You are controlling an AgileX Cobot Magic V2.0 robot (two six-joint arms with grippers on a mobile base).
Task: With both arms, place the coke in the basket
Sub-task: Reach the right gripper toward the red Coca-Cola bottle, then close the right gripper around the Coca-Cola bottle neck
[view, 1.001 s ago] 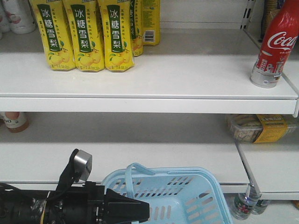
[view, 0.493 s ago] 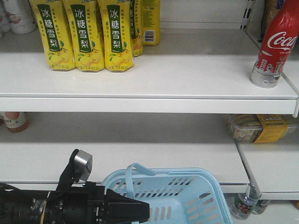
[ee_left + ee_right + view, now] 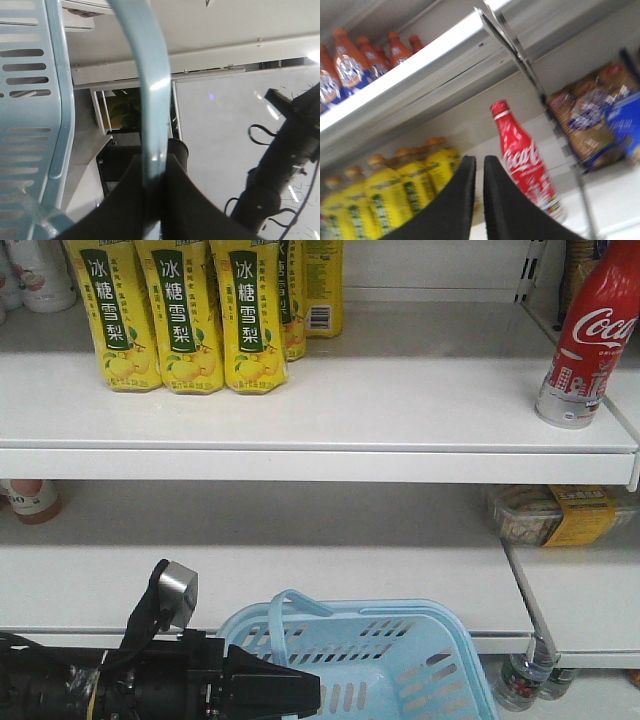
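With the left gripper (image 3: 154, 167) pinching the basket handle (image 3: 149, 90), the slightly open, empty right gripper (image 3: 479, 162) risks toppling the upper-right coke bottle (image 3: 583, 340) unless opened wider.

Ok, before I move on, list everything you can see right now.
Coke bottle: one, red, upper shelf, right end.
pear drink bottles: three in front, more behind, yellow, upper shelf, left.
basket: one, light blue, bottom centre.
snack pack: one, yellow label, lower shelf, right.
orange bottles: several, top shelf, right wrist view.
left gripper: one, black, shut on the basket handle.
right gripper: one, black, slightly open, empty, facing the Coke bottle.
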